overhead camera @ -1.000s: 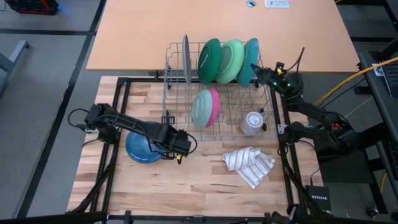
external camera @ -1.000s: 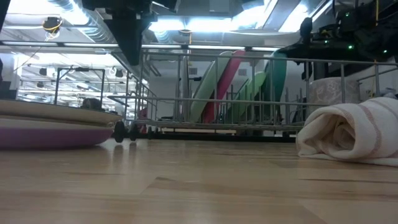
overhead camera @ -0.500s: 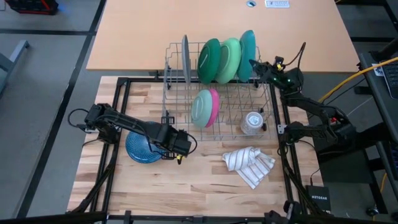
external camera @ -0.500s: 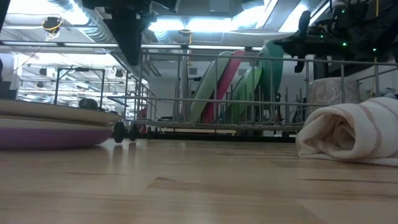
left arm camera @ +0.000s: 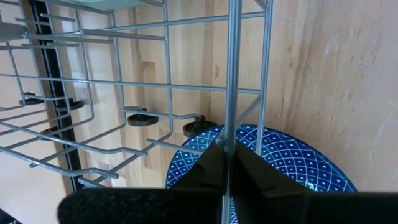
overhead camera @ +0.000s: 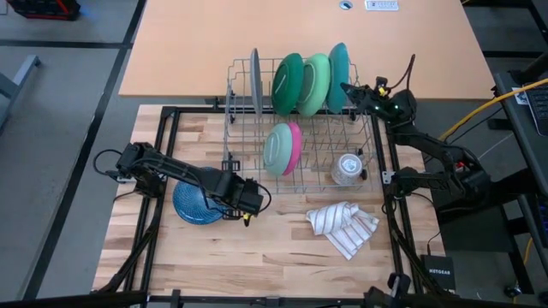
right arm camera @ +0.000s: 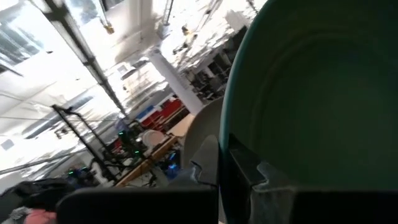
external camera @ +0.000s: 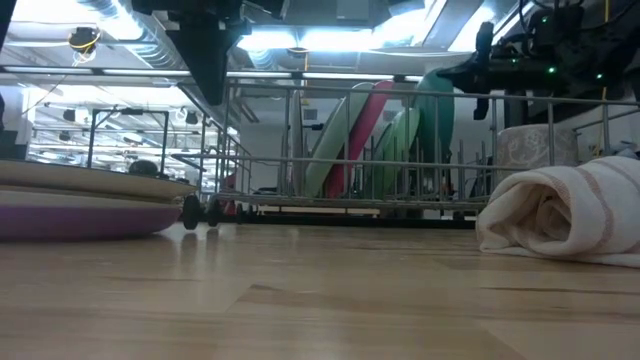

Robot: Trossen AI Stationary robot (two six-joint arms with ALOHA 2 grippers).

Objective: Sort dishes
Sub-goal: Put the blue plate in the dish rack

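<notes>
Wooden table (overhead camera: 282, 257): right gripper (overhead camera: 348, 88) pinches teal plate (overhead camera: 339, 64) in rack (overhead camera: 301, 175) (left gripper (overhead camera: 248, 205) pressed together).

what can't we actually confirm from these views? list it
- Stack by the left gripper: high view shows only the blue plate; the arm covers part, so the count is unknown.
- Left wrist view: shut fingers straddle a rack wire; plate contact unclear.
- Right gripper: shut on the teal plate; whether it sits in its slot is hidden.
- Glass cup: contents unreadable.
</notes>
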